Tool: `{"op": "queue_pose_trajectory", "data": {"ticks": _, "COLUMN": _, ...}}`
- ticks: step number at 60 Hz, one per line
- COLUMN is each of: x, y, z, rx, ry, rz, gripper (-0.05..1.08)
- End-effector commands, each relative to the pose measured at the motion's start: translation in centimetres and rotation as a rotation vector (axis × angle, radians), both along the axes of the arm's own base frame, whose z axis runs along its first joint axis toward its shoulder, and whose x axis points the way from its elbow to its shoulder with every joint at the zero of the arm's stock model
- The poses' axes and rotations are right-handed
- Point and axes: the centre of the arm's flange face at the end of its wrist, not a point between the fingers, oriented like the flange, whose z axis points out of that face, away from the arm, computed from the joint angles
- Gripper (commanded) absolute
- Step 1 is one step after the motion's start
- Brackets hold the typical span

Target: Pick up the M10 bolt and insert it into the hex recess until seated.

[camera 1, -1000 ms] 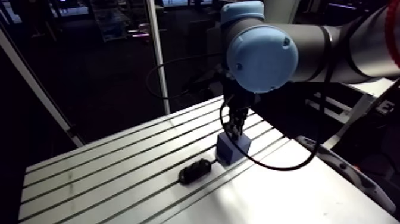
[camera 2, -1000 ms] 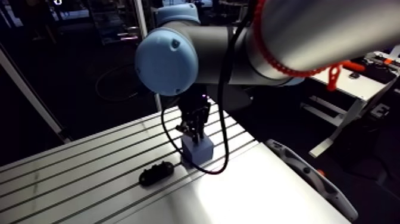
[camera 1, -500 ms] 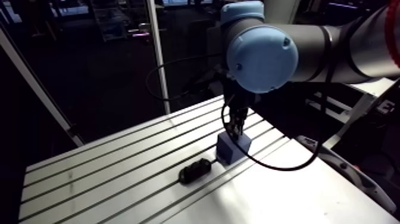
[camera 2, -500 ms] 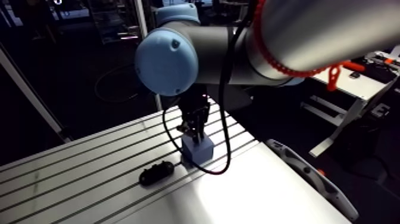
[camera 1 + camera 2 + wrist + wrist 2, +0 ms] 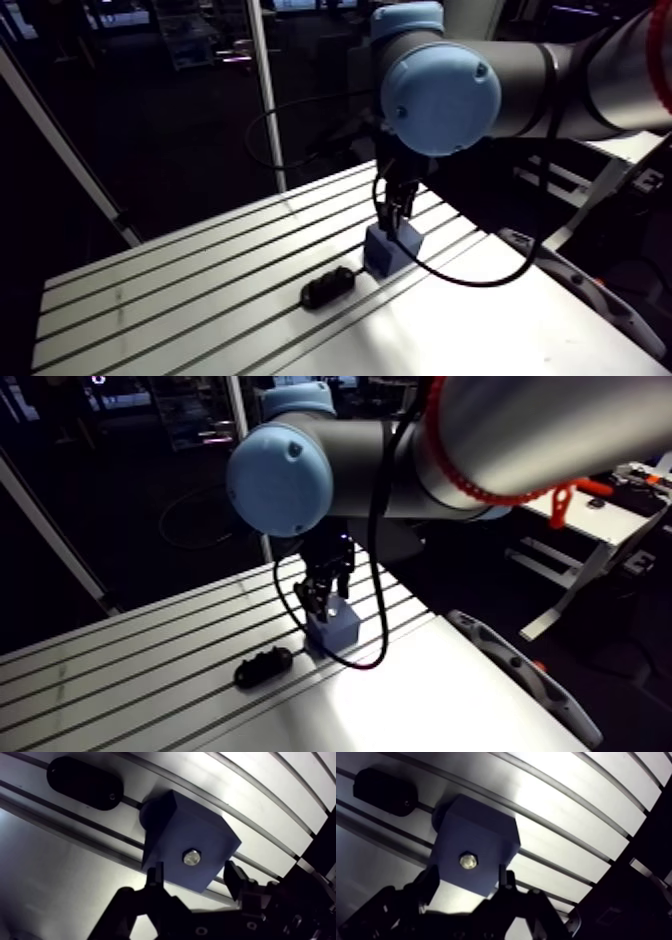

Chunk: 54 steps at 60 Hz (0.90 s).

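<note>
M10 bolt at the close of insertion: its bright head shows in the hex recess in the upper face of the blue block, apparently down in the pocket, though its exact depth cannot be read from above. The block stands on the slotted counter, with a black oval piece lying near it, apart from it, across one of the slots. The pincer hangs directly over the block, released and holding nothing; its two fingers stand apart on either side of the bolt head without touching it. In the arm view the pincer sits just above the block. The step in hand is judged to be the opening of the fingers to work on the bolt again. To do it well, keep the fingers centred on the bolt's axis, since any sideways drift could catch the head or nudge the block, which is not seen to be clamped. Seating is best confirmed from the wrist view, by checking that the head sits level and its flats lie parallel to the recess walls.
</note>
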Motion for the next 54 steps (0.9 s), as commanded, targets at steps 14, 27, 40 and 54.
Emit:
{"op": "queue_pose_trajectory", "data": {"ticks": 14, "x": -0.17, "y": -0.53, "z": 0.57, "rx": -0.013, "ry": 0.018, "rz": 0.006, "gripper": 0.54}}
{"op": "queue_pose_trajectory", "data": {"ticks": 27, "x": -0.14, "y": -0.61, "z": 0.62, "rx": -0.02, "ry": 0.027, "rz": 0.002, "gripper": 1.03}}
{"op": "queue_pose_trajectory", "data": {"ticks": 40, "x": -0.08, "y": -0.46, "z": 0.61, "rx": -0.022, "ry": 0.028, "rz": -0.001, "gripper": 1.06}}
{"op": "queue_pose_trajectory", "data": {"ticks": 54, "x": -0.11, "y": -0.21, "z": 0.74, "rx": -0.022, "ry": 0.032, "rz": -0.007, "gripper": 1.07}}
